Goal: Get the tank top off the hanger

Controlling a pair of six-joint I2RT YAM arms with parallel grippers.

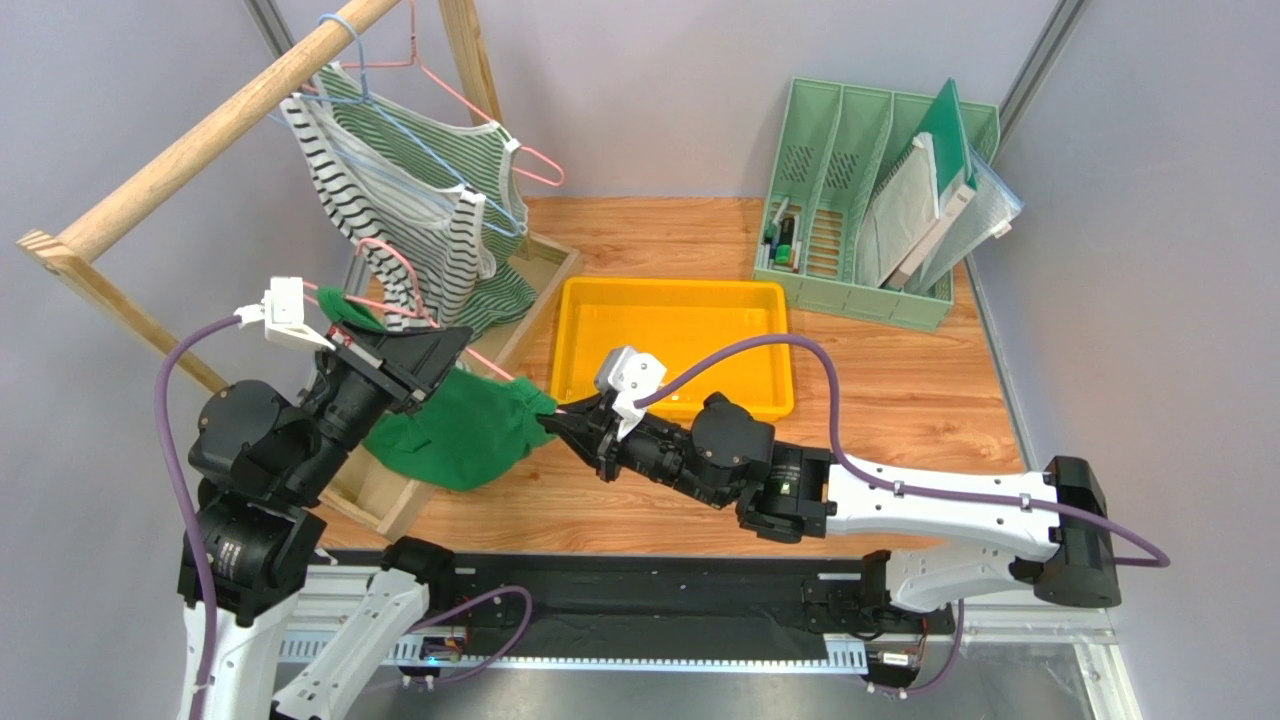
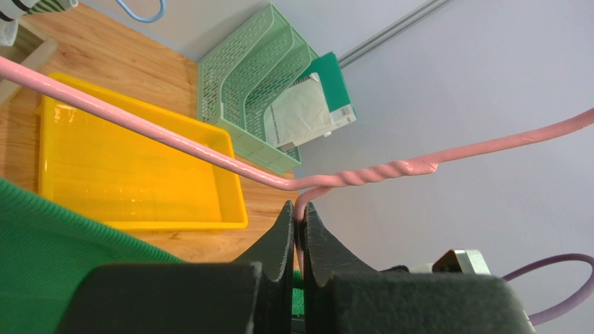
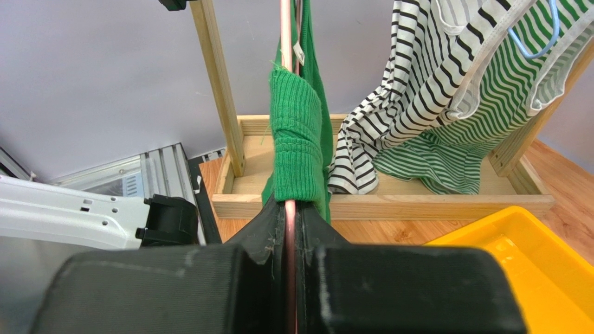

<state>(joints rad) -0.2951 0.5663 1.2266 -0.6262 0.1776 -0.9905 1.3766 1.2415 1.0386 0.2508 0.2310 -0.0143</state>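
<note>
Grey walls back a wooden tabletop (image 1: 902,390), and the yellow tray (image 1: 672,287) in its middle is your reference. Left of the tray, just off its near corner, the green tank top (image 1: 458,428) hangs from a pink wire hanger (image 2: 174,139) stretched between your two arms. It is well below the striped garments (image 1: 406,195) on the wooden rack (image 1: 196,143) further left. Your left pincer (image 2: 298,216) is pressed together on the hanger's neck, just under the twisted wire. Your right pincer (image 3: 288,216), at the tray's near left corner, is clamped on the hanger's wire arm. A ribbed green strap is bunched around that wire directly beyond its fingertips. So the hanger looks to be off the rack and held at both ends, which counts as the groundwork. The removal itself is not done: the strap nearest the tray still wraps the wire and the body of the garment droops beneath it. You have yet to slide that strap off the end, then free the far shoulder, which the views do not show clearly.
</note>
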